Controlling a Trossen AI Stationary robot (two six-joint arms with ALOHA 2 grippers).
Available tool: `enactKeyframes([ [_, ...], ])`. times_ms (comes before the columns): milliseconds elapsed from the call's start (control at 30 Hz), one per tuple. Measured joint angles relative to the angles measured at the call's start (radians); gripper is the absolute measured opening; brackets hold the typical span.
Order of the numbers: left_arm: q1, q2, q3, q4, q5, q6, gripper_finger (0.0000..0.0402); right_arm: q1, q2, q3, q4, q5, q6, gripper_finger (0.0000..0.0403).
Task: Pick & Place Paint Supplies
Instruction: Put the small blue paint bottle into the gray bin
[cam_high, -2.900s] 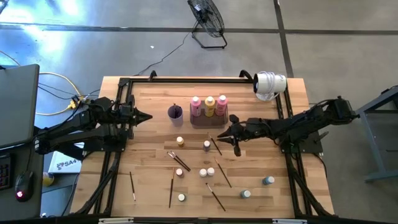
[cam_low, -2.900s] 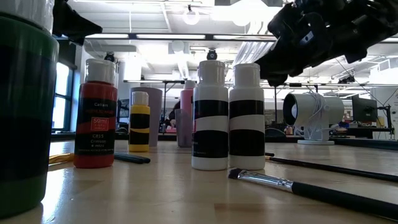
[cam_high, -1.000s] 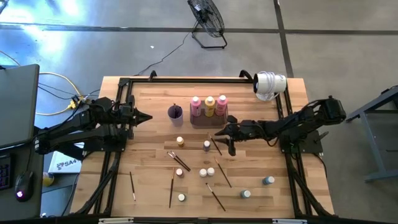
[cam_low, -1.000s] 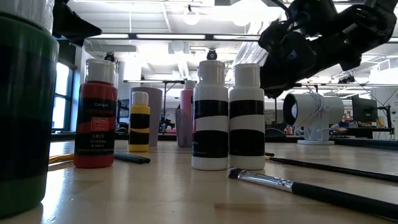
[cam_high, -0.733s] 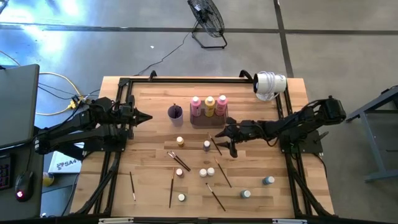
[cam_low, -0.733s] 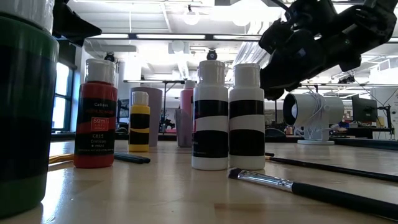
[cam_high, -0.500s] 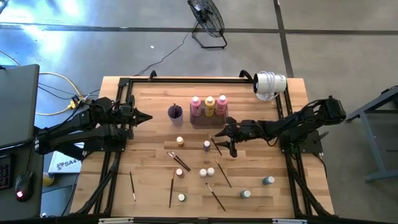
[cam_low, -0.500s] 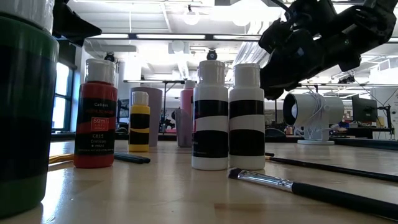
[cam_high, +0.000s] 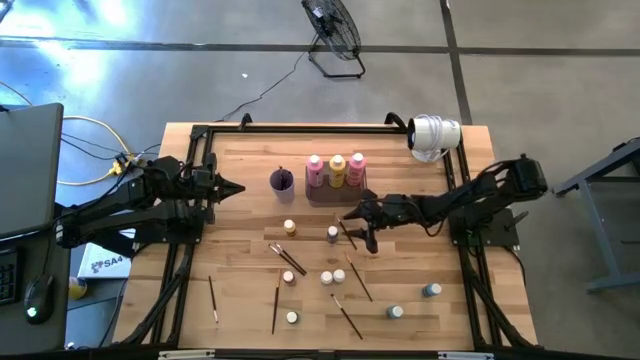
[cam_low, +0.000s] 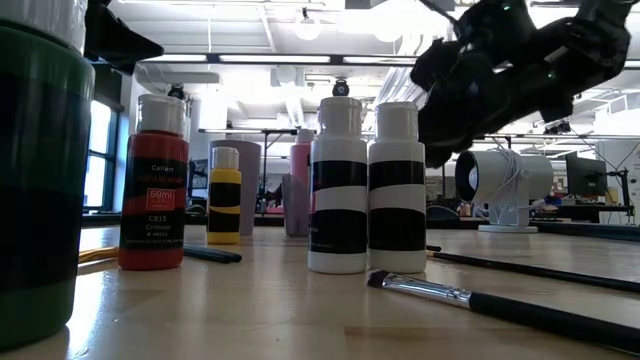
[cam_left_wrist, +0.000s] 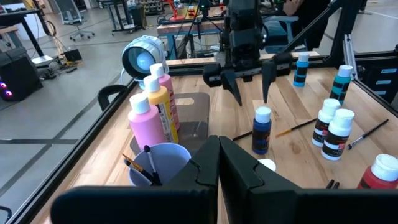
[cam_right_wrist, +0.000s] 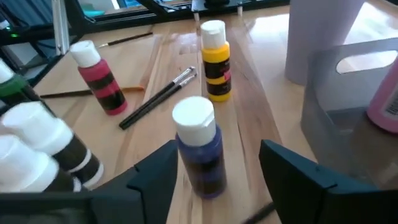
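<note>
High view: wooden worktop (cam_high: 250, 160) w/ black frame. Left gripper (cam_high: 232, 187) sits at the left edge, jaws shut, nothing held. Right gripper (cam_high: 358, 225) reaches in from the right toward mid-worktop; jaws spread wide, holding nothing, tips just beside a small blue bottle (cam_high: 333, 234) and a thin brush (cam_high: 346, 233). Grey tray (cam_high: 334, 192) near the back holds 3 taller bottles: pink bottle (cam_high: 315, 170), yellow-orange bottle (cam_high: 337, 169), and a 2nd pink one. Purple cup (cam_high: 282, 181) stands just left of the tray. Other small white-capped bottles and brushes lie scattered over the front half.

Low view: 2 black-and-white bottles (cam_low: 366, 188) stand side by side up close, a red bottle (cam_low: 155, 184) and a small yellow bottle (cam_low: 224, 196) to their left, a brush lying in front. Right arm hangs above, on the right of the picture; jaw state can't be told here.

Left wrist view: own jaws closed together, empty. Cup w/ brushes in it (cam_left_wrist: 158, 163) is close ahead, pink bottle and yellow-orange one beside it in the tray. Farther off, the right gripper's 2 fingers (cam_left_wrist: 268, 76) point down, apart, w/ the blue bottle (cam_left_wrist: 262, 130) just in front of them.

Right wrist view: own jaws wide open, blue bottle (cam_right_wrist: 200, 146) standing upright between them, no clear contact. Yellow bottle (cam_right_wrist: 216, 61) behind it, red bottle (cam_right_wrist: 99, 77) to the side, tray wall (cam_right_wrist: 329, 106) near.
</note>
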Motion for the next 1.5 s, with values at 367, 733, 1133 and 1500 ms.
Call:
enactKeyframes([
  [367, 0.0, 0.0, 0.0, -0.001, 0.0, 0.0, 0.0003, 0.0, 0.117, 0.096, -0.001, -0.035, -0.011, 0.0239],
  [733, 0.0, 0.0, 0.0, -0.001, 0.0, 0.0, 0.0003, 0.0, 0.138, 0.156, -0.034, -0.058, -0.01, 0.0239],
  [1133, 0.0, 0.0, 0.0, -0.009, 0.001, 0.0, 0.0003, 0.0, 0.196, 0.177, -0.031, -0.078, -0.009, 0.0239],
  [1500, 0.0, 0.0, 0.0, -0.009, 0.0, 0.0, 0.0003, 0.0, 0.183, 0.177, -0.034, -0.075, -0.01, 0.0227],
])
